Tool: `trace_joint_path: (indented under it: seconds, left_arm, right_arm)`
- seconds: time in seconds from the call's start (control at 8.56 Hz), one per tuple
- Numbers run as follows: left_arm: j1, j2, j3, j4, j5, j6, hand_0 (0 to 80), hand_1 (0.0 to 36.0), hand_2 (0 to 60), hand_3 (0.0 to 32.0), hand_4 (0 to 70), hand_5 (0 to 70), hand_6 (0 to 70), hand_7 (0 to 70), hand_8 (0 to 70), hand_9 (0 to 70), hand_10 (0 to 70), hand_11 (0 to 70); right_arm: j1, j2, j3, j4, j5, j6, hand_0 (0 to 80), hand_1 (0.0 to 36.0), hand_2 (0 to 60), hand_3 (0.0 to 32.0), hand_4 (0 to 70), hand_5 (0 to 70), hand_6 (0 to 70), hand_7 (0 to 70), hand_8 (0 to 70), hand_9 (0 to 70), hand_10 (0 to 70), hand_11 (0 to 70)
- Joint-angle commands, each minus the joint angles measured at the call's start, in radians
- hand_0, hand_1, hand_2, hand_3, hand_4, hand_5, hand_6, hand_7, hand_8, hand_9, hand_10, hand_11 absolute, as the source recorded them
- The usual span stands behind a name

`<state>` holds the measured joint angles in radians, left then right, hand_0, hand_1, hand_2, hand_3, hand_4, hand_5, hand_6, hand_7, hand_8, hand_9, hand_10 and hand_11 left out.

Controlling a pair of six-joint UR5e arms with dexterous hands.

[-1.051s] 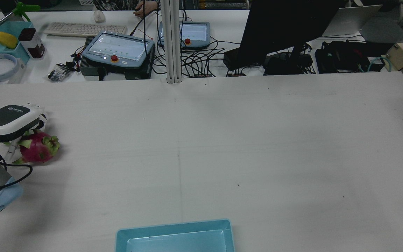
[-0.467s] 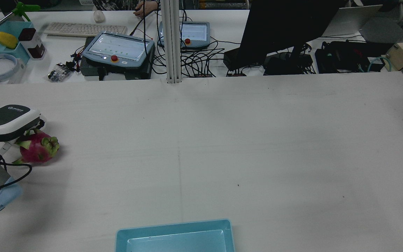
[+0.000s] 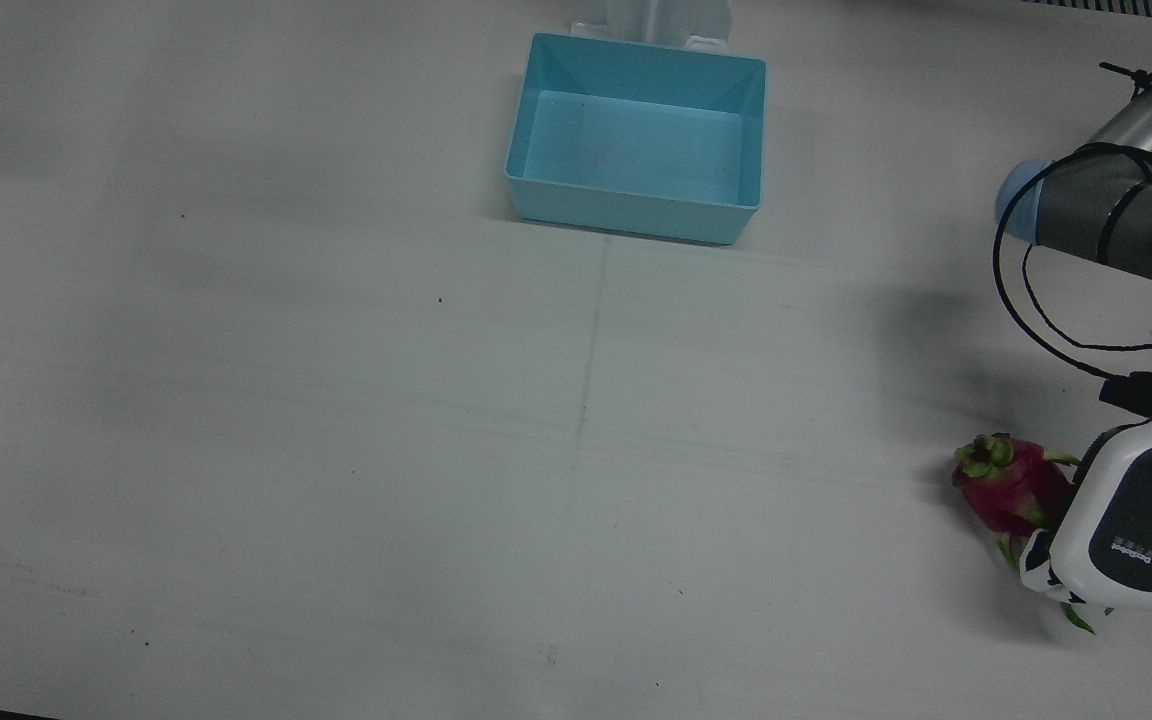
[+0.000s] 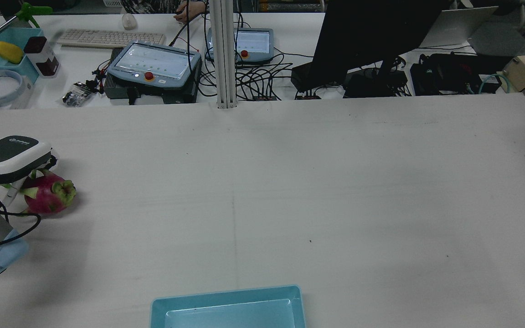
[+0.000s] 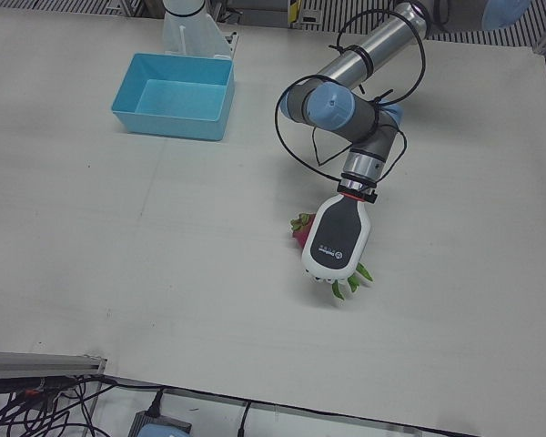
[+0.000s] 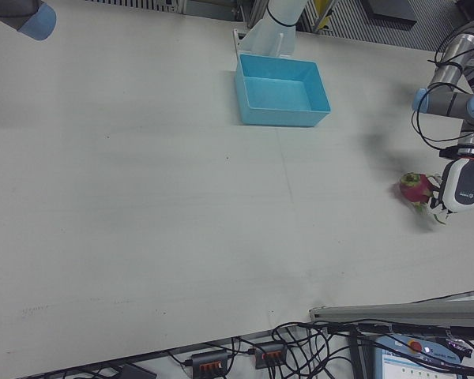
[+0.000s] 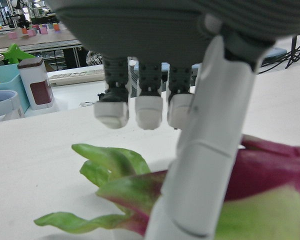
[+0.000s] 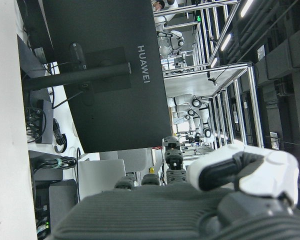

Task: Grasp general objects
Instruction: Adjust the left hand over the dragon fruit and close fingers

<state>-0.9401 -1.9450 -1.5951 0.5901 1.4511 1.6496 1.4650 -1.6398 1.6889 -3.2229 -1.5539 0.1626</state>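
A pink dragon fruit [image 4: 46, 193] with green scales lies on the white table, far to the robot's left; it also shows in the front view [image 3: 1011, 490] and left-front view [image 5: 300, 229]. My left hand [image 4: 9, 157] hovers low over it, palm down, and covers its far side [image 3: 1136, 530]. In the left hand view the thumb [image 7: 205, 150] rests against the fruit [image 7: 270, 190], while the other fingertips [image 7: 147, 112] hang free above its green leaves. The hand is open around the fruit. My right hand [image 8: 190, 200] shows only in its own view, raised, holding nothing.
An empty light-blue bin [image 3: 636, 215] stands at the table's middle near the robot's pedestals, also in the rear view [image 4: 226, 296]. Behind the table are teach pendants [image 4: 153, 64], cables and a monitor [image 4: 372, 41]. The right arm's elbow [image 6: 20, 16] sits high at the right-front view's corner.
The left hand has drawn slightly left and back over the dragon fruit, and the fruit has shifted a little left with it. The hand has risen a little.
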Motion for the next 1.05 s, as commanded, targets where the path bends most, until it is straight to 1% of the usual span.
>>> trace_joint_path:
  seconds: [0.0, 0.23, 0.35, 0.47, 0.58, 0.7, 0.82, 0.93]
  left_arm:
    - [0.007, 0.003, -0.031, 0.027, 0.0, 0.001, 80.0, 36.0, 60.0, 0.0, 41.7, 70.0, 70.0, 70.0, 67.5, 70.0, 54.6, 70.0]
    - [0.011, 0.001, -0.04, 0.055, 0.008, 0.001, 80.0, 36.0, 60.0, 0.0, 42.1, 70.0, 70.0, 70.0, 67.9, 70.0, 55.0, 70.0]
    - [0.011, 0.001, -0.039, 0.056, 0.037, 0.002, 71.4, 36.0, 60.0, 0.0, 39.0, 70.0, 70.0, 70.0, 62.6, 70.0, 48.4, 70.0]
    - [0.011, 0.001, -0.04, 0.056, 0.048, 0.003, 54.3, 36.0, 60.0, 0.0, 25.0, 70.0, 39.8, 53.1, 37.1, 38.0, 25.2, 38.7]
    - [0.011, 0.001, -0.049, 0.063, 0.049, 0.003, 50.8, 35.7, 60.0, 0.0, 10.3, 38.9, 14.3, 23.1, 20.0, 11.6, 10.7, 17.9]
    - [0.009, 0.001, -0.081, 0.092, 0.051, 0.003, 49.8, 34.1, 60.0, 0.4, 2.9, 31.6, 5.0, 5.0, 13.6, 0.9, 5.6, 10.4]
    - [0.009, 0.0, -0.107, 0.111, 0.07, 0.003, 49.8, 33.1, 60.0, 8.4, 0.0, 26.2, 0.7, 0.0, 11.1, 0.0, 3.4, 7.3]
    - [0.012, 0.0, -0.109, 0.112, 0.072, 0.003, 49.0, 30.4, 60.0, 13.2, 0.0, 22.3, 0.0, 0.0, 10.1, 0.0, 2.4, 5.8]
  right_arm:
    - [0.0, 0.0, 0.0, 0.0, 0.0, 0.0, 0.0, 0.0, 0.0, 0.0, 0.0, 0.0, 0.0, 0.0, 0.0, 0.0, 0.0, 0.0]
    - [0.0, 0.0, 0.0, 0.0, 0.0, 0.0, 0.0, 0.0, 0.0, 0.0, 0.0, 0.0, 0.0, 0.0, 0.0, 0.0, 0.0, 0.0]
    - [0.0, 0.0, 0.0, 0.0, 0.0, 0.0, 0.0, 0.0, 0.0, 0.0, 0.0, 0.0, 0.0, 0.0, 0.0, 0.0, 0.0, 0.0]
    - [-0.002, 0.0, 0.0, 0.0, 0.0, 0.0, 0.0, 0.0, 0.0, 0.0, 0.0, 0.0, 0.0, 0.0, 0.0, 0.0, 0.0, 0.0]
    - [0.0, 0.0, 0.0, 0.0, 0.0, 0.0, 0.0, 0.0, 0.0, 0.0, 0.0, 0.0, 0.0, 0.0, 0.0, 0.0, 0.0, 0.0]
    - [0.0, 0.0, 0.0, 0.0, 0.0, 0.0, 0.0, 0.0, 0.0, 0.0, 0.0, 0.0, 0.0, 0.0, 0.0, 0.0, 0.0, 0.0]
    - [0.0, 0.0, 0.0, 0.0, 0.0, 0.0, 0.0, 0.0, 0.0, 0.0, 0.0, 0.0, 0.0, 0.0, 0.0, 0.0, 0.0, 0.0]
    - [0.0, 0.0, 0.0, 0.0, 0.0, 0.0, 0.0, 0.0, 0.0, 0.0, 0.0, 0.0, 0.0, 0.0, 0.0, 0.0, 0.0, 0.0]
